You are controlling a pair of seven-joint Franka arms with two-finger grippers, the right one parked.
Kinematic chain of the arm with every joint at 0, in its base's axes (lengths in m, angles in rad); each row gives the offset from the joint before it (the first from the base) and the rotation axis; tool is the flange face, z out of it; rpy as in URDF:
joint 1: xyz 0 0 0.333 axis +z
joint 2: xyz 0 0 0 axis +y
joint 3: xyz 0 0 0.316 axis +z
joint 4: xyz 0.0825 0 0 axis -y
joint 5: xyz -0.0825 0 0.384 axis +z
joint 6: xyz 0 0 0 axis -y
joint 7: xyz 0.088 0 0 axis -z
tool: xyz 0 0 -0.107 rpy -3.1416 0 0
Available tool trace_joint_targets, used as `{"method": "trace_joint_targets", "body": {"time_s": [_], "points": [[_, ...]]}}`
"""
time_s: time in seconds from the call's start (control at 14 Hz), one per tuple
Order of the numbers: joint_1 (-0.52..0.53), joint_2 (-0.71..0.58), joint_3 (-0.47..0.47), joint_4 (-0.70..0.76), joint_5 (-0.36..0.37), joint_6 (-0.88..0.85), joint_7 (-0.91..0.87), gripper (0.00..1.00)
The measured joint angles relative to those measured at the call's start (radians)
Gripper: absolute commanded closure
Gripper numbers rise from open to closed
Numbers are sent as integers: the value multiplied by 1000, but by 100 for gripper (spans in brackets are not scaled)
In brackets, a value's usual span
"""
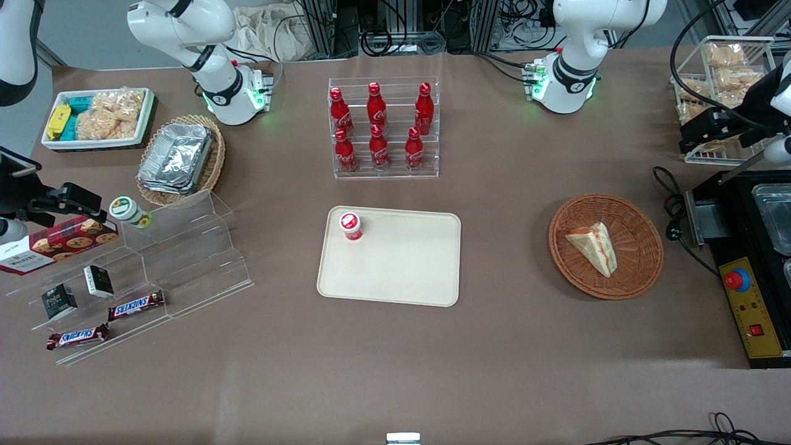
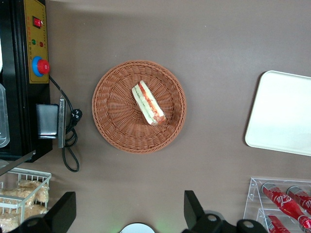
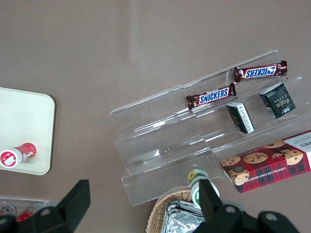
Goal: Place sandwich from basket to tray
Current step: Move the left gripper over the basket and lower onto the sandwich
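I see the sandwich [image 1: 594, 248] [image 2: 148, 103] lying in the round basket [image 1: 642, 272] [image 2: 112, 116] toward the working arm's end. The tray [image 1: 401, 272] [image 2: 284, 116] holds 1 red-capped cup [image 1: 350, 225]. Farther off, the gripper [image 2: 129, 213] hangs above the table, fingers [image 2: 193, 206] spread wide, holding nothing.

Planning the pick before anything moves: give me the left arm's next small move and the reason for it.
Probably bring the gripper down over the sandwich. The wedge lies untouched in the basket, the open fingers hang high above the table beside it, holding nothing, and the tray has bare surface apart from a small red-capped bottle near one corner.
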State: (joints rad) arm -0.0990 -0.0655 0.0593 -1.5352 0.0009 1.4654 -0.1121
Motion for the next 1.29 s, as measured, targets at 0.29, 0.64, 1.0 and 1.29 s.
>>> {"method": "trace_joint_targets", "body": {"time_s": [0.29,0.64,1.0,1.29], "points": [[0,0,0,-2,9,0,10,0],[4,50,2,-47,58,22,-12,0],[18,223,5,-121,53,245,-240,0],[23,313,5,-258,13,459,-406,0]]}}
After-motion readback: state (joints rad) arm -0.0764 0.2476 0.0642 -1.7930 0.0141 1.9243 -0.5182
